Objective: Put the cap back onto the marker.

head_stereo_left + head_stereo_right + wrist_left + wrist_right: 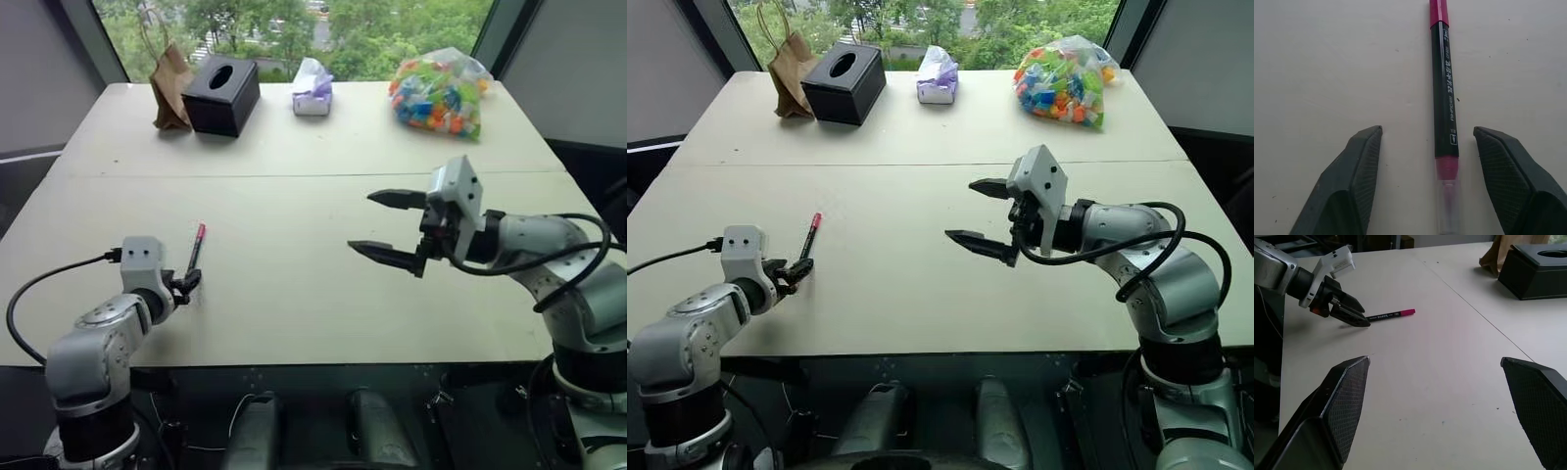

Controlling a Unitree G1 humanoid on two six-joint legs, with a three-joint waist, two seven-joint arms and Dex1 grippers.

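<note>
Left pincer (1427,142) low at table, fingers spread. Right pincer (387,227) raised, fingers wide apart, pointing left.

Both arms (98,338) are silver-grey with rounded joints. Black cables (44,284) loop alongside. Each gripper's fingers (1359,176) are black and cross-hatched.

My head cams look down over the surface (294,245) from above, wrist cams sit close, both catching the marker (1444,98).
</note>
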